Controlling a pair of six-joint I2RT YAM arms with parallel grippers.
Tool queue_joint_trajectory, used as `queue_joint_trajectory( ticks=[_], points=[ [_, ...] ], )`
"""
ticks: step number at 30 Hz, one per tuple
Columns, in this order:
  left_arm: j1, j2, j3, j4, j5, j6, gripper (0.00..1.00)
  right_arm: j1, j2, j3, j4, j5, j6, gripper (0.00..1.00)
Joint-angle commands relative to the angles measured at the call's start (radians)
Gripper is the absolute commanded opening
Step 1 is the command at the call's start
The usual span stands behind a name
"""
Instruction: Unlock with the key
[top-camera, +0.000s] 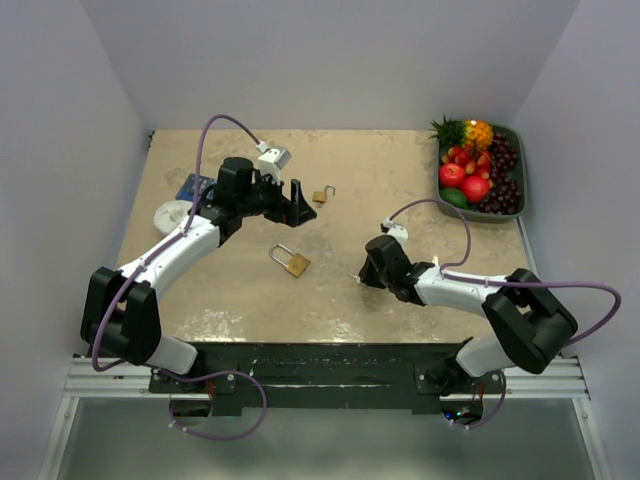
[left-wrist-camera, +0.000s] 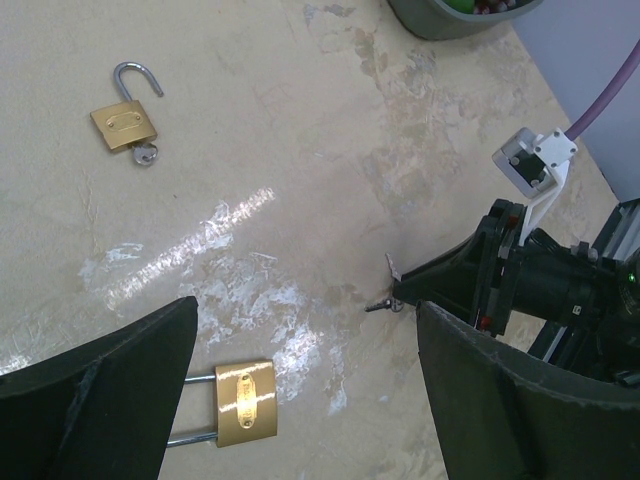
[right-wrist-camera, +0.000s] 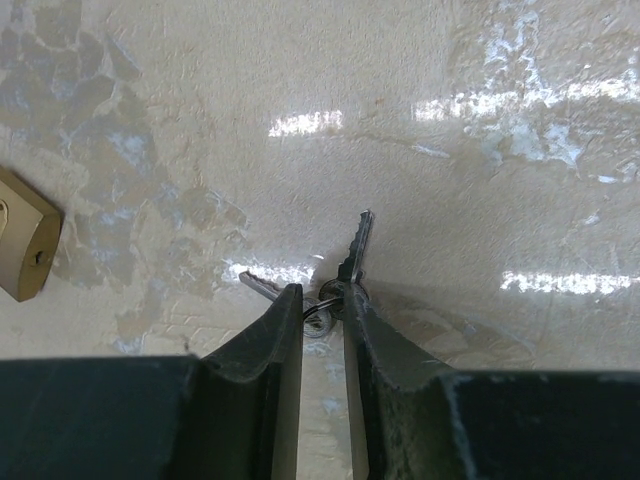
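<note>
Padlock (top-camera: 293, 263) lies shut in the top view, with the left gripper (top-camera: 303, 206) spread wide just beyond it and the right gripper (top-camera: 364, 279) near on its right. Left wrist view: another padlock (left-wrist-camera: 125, 125), its shackle open, lies well apart. Right wrist view: narrowed jaws flank the bow of the key (right-wrist-camera: 356, 243); I cannot tell whether they pinch it.

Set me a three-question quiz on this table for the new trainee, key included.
1. True or false: the small padlock has its shackle open and a key in it.
2. The loose key bunch lies at the fingertips of: A the left gripper; B the right gripper; C the fruit tray.
3. Which padlock has its shackle shut?
Key: 1 true. 2 B. 3 the larger padlock, mid-table.
</note>
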Motion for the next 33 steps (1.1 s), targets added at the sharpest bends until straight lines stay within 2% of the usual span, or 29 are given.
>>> queue_joint_trajectory(
  ticks=[1,8,13,19,25,33],
  points=[
    [-0.004,-0.042,-0.002,0.033,0.016,-0.007,0.94,0.01,-0.027,0.017,-0.085,0.033,0.005,0.17],
    [-0.004,-0.042,-0.004,0.034,0.016,-0.007,0.94,0.01,-0.111,0.034,-0.117,0.032,0.011,0.1],
    [-0.004,-0.039,-0.004,0.036,0.017,-0.007,0.94,0.01,-0.145,0.031,-0.12,0.041,0.0,0.1],
    [-0.004,-0.038,-0.005,0.039,0.023,-0.012,0.94,0.026,-0.097,0.029,-0.137,0.067,-0.01,0.25],
    [-0.004,-0.039,-0.005,0.039,0.027,-0.012,0.94,0.038,-0.048,0.054,-0.14,0.086,-0.018,0.34],
    [-0.004,-0.039,-0.005,0.039,0.027,-0.012,0.94,0.04,-0.002,0.068,-0.125,0.096,-0.02,0.38]
  ],
)
